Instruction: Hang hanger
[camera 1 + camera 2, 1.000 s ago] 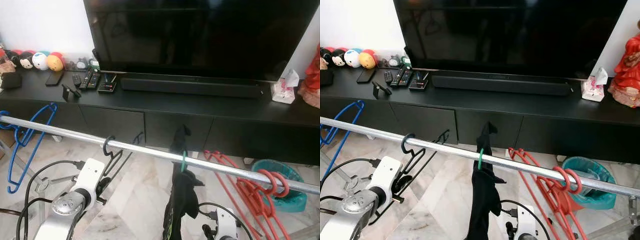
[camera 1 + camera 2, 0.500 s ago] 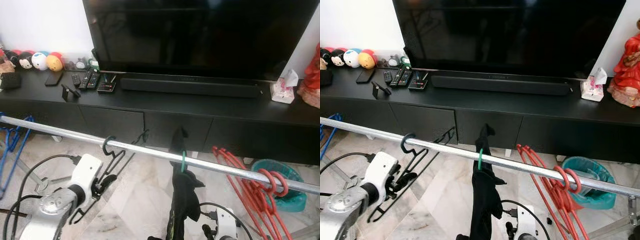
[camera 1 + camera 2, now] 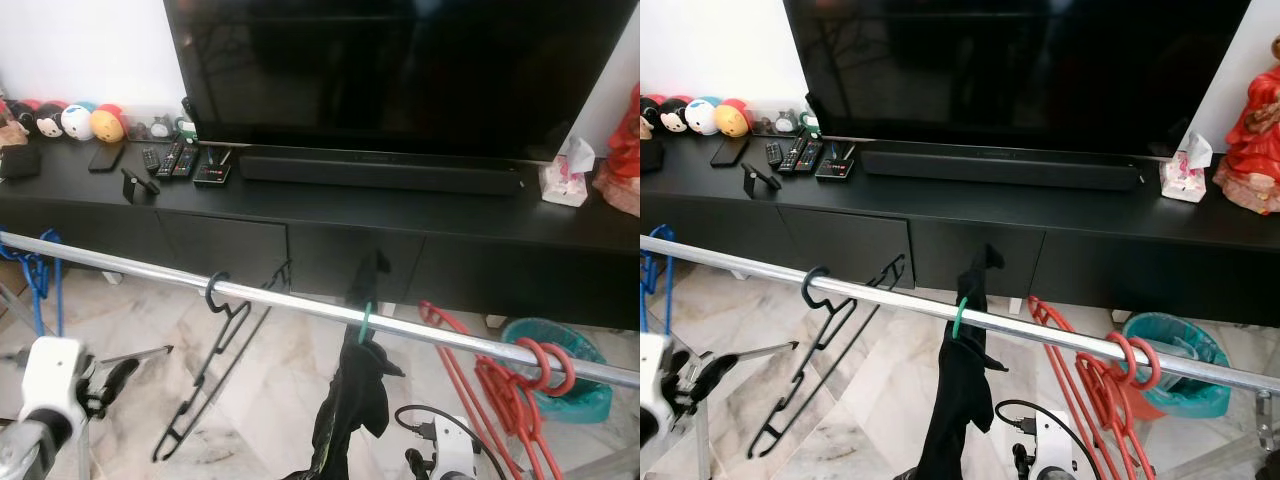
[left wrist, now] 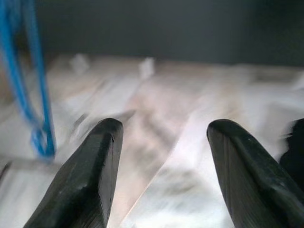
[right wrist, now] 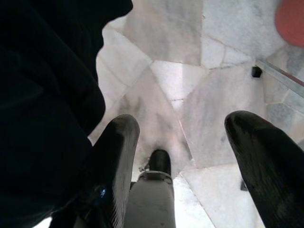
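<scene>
Black hanger [image 3: 215, 355] hangs by its hook on the rail [image 3: 290, 302], so we judge it hung. Our left gripper [image 4: 161, 175] sits low beside it, spread wide, empty (right gripper [image 5: 187, 166] too, idle).

The robot's left gripper [image 4: 161, 175] had two thick, rounded black fingers on a white wrist housing trailing black cable.
</scene>
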You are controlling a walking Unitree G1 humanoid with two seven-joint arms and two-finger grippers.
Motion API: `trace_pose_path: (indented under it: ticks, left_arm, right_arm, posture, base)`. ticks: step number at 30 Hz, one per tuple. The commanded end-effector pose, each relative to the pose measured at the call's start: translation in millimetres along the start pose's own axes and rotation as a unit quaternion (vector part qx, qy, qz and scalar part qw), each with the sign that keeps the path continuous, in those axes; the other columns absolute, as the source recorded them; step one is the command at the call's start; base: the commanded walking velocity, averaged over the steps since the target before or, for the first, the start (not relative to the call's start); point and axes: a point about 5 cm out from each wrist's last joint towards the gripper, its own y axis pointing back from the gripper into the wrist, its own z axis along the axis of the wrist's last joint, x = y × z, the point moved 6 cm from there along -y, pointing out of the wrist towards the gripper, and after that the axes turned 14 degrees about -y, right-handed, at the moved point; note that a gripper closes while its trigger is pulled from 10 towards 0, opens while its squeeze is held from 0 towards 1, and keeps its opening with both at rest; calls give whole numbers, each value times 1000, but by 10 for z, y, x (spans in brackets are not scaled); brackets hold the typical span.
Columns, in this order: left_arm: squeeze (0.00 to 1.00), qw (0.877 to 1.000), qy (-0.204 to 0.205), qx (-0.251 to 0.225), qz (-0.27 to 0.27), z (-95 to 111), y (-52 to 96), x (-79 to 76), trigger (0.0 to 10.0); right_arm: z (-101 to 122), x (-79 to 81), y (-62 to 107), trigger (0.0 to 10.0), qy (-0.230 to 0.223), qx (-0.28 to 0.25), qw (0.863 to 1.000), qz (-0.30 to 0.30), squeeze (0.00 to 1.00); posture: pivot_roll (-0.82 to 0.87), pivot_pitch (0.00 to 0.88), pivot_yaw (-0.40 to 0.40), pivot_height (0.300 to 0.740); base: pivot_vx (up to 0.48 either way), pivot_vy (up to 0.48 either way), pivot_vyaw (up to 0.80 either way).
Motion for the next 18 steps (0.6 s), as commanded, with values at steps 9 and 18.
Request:
trace_pose_path:
  ticks: [9, 18]
  left_arm:
    - [0, 980, -14, 194, -45, -1157, -64, -636, 10000]
    - [0, 969, -47, 209, -124, -1210, -278, -1281, 10000]
  right_arm:
    - [-28, -15, 4, 10000, -8, 3, 1000, -5, 0]
    - [-27, -11, 3, 10000, -11, 1, 1000, -6, 0]
  posture:
    - [34, 0, -7, 740]
    - [7, 0, -3, 740]
  base:
    - [0, 0, 0]
    - [0, 0, 0]
